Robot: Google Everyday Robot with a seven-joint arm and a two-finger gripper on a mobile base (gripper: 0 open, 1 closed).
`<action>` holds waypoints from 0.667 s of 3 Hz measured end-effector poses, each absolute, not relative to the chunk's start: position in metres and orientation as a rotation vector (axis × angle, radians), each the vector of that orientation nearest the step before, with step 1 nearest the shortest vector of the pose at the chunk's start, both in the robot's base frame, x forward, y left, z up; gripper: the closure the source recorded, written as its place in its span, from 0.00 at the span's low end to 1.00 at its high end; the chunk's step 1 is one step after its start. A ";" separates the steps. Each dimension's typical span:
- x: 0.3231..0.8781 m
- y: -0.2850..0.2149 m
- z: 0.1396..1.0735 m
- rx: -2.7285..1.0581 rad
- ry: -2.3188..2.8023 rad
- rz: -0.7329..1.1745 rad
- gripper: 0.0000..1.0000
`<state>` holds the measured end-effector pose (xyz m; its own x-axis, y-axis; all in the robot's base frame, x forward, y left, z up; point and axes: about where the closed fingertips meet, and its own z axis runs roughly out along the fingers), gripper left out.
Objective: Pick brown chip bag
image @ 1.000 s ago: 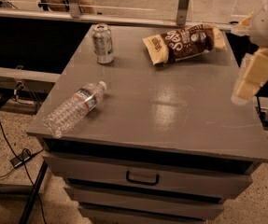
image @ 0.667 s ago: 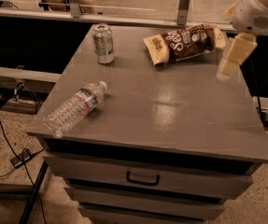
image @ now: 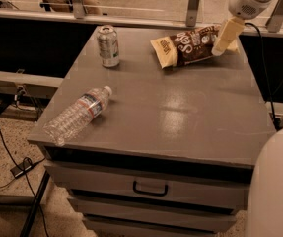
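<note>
The brown chip bag (image: 188,46) lies flat at the far right of the grey cabinet top (image: 170,107), dark brown with tan ends and white lettering. My gripper (image: 220,47) hangs from the white arm at the upper right. Its cream-coloured tip is right over the bag's right end, well above it. The bag's right end is partly hidden behind the gripper.
A silver can (image: 108,45) stands upright at the far left of the cabinet top. A clear water bottle (image: 78,114) lies on its side near the front left edge. A drawer handle (image: 150,187) faces me below. A white rounded part of the robot (image: 274,186) fills the lower right corner.
My gripper has moved from off the cabinet's right edge back and leftward, and now hangs over the right end of the chip bag. The bag, can and bottle have not moved.
</note>
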<state>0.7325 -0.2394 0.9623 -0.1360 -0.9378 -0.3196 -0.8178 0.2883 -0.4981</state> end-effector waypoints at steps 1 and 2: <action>0.733 -0.239 0.961 -1.567 1.989 -0.270 0.00; 0.739 -0.237 0.962 -1.552 1.968 -0.309 0.00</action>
<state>0.7391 -0.2368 0.9621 -0.1303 -0.9406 -0.3134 -0.7991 0.2867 -0.5284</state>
